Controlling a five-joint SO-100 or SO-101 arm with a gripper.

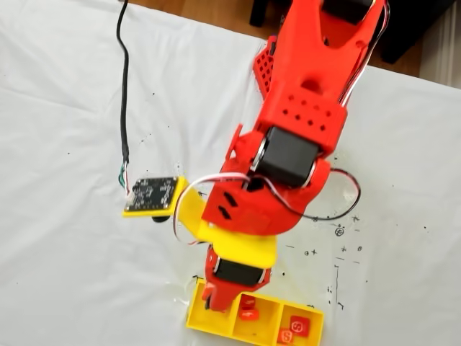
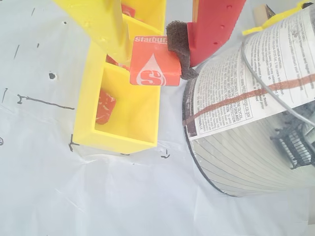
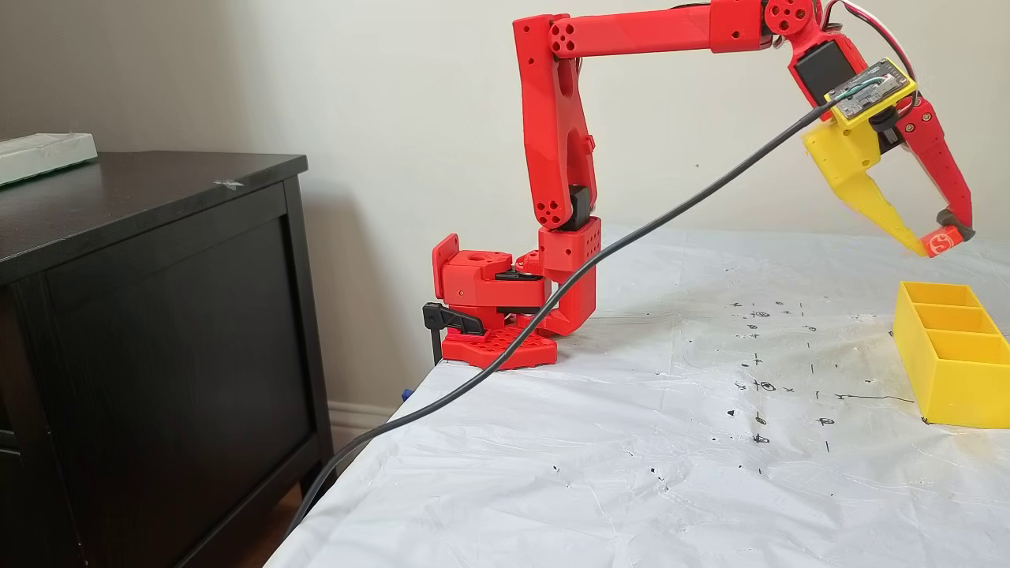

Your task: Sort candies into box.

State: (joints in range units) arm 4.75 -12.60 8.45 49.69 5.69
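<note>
Pinched between the yellow and red fingers of the pincer, a small square orange-red wrapped candy hung above the long yellow three-compartment plastic box on the white-covered desk, other red candies lying inside its compartments.

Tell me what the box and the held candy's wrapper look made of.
Box: likely matte hard plastic, with uniform yellow, stiff straight walls. Candy: seemingly glossy printed foil or plastic film, with a white logo on red, pinched between the jaws of the gripper.
</note>
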